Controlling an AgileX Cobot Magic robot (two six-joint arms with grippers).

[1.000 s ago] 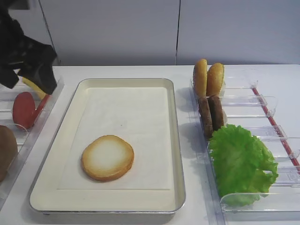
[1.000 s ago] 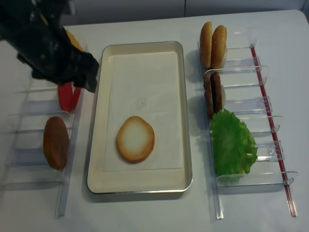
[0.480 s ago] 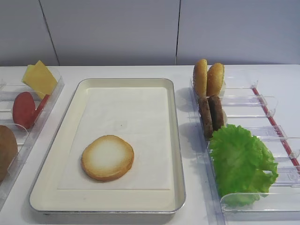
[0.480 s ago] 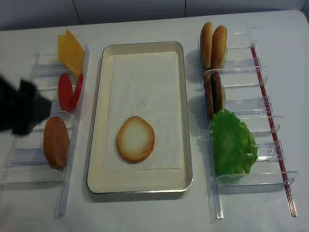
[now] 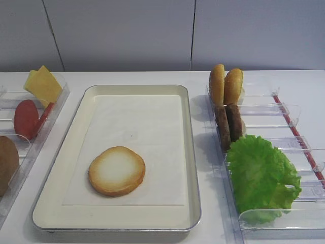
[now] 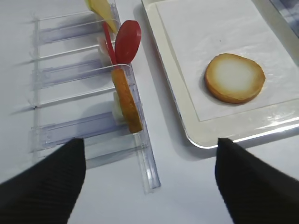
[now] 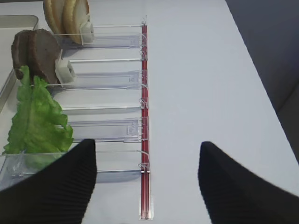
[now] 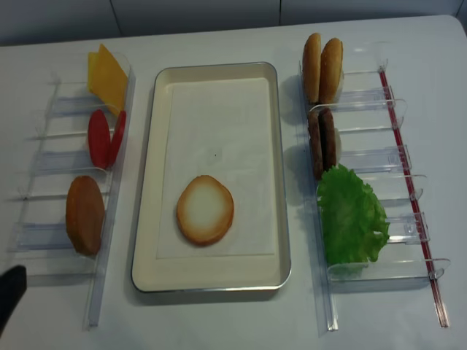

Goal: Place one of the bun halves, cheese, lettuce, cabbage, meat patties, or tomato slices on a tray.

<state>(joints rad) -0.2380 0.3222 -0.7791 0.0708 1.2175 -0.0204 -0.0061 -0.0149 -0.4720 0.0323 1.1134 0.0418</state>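
A bun half (image 5: 117,171) (image 8: 205,209) (image 6: 234,78) lies flat, pale face up, on the paper liner in the near part of the tray (image 5: 191,152) (image 8: 146,182). In the left bins stand the cheese (image 8: 107,73), the tomato slices (image 8: 100,137) (image 6: 127,41) and a brown bun (image 8: 85,214) (image 6: 126,100). The right bins hold meat patties (image 8: 322,142) (image 7: 35,51) and lettuce (image 8: 350,215) (image 7: 35,119). No cabbage is in view. My left gripper (image 6: 148,154) hangs open and empty off the near end of the left bins. My right gripper (image 7: 147,154) is open and empty.
Two domed buns (image 8: 322,67) (image 7: 65,14) stand on edge in the far right bin. A red strip (image 7: 144,116) runs along the right rack's outer side. A dark piece of the left arm (image 8: 9,292) shows at the front left corner.
The left arm has drawn back from over the cheese and tomato bins toward the front left, leaving the front view. The bun half on the tray has not moved.
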